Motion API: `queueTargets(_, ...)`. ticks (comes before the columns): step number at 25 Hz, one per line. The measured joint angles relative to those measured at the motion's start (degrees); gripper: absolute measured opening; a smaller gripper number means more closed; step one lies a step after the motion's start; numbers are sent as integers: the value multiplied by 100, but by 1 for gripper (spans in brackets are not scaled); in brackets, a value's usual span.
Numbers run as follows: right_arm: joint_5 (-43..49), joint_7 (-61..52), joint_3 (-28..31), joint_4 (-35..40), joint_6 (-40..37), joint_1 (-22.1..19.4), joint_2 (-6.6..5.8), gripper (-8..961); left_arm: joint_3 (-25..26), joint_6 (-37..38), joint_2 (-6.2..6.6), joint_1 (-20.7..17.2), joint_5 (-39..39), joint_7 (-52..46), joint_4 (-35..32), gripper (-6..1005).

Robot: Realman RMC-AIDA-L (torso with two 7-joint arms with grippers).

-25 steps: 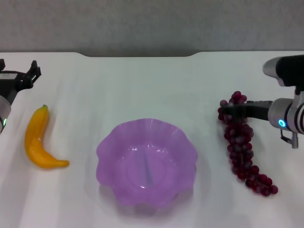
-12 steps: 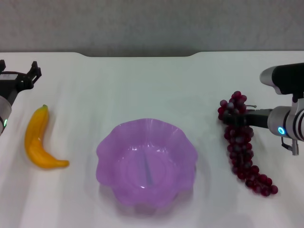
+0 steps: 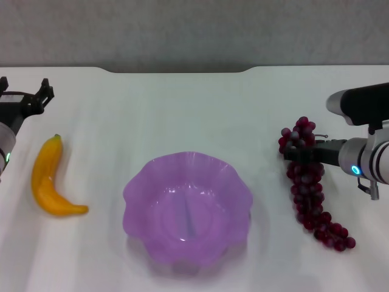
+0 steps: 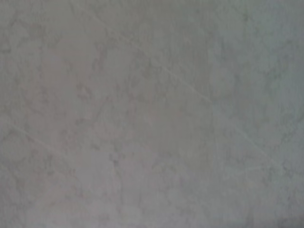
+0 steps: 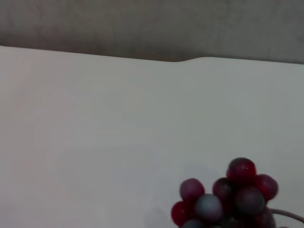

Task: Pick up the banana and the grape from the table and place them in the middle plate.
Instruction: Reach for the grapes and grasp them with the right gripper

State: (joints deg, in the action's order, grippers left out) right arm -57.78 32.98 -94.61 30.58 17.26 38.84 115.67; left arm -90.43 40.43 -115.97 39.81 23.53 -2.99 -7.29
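Grape [image 3: 310, 184] lies at the right of the table [image 3: 182, 109], long axis running from its far stem end toward the near right. The right gripper [image 3: 296, 153] reaches in from the right across the bunch's upper part, jaws open around it there. The middle plate [image 3: 187, 207] sits well to the left of the bunch, empty. The banana [image 3: 47, 180] lies left of the plate, nearer the left gripper [image 3: 29, 97], which hovers beyond it; those jaws are open. Around everything, plain white table runs to a dark notched far edge.
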Motion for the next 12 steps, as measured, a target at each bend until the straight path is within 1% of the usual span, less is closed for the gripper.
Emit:
queueTargets(5,-11,-12,-267,-38,-102,106,4,878,0,0,-7,0,-3,0,0,896)
queueTargets(12,-101,-12,-470,-65,-337,77,20,877,0,0,-6,5,-6,0,0,896)
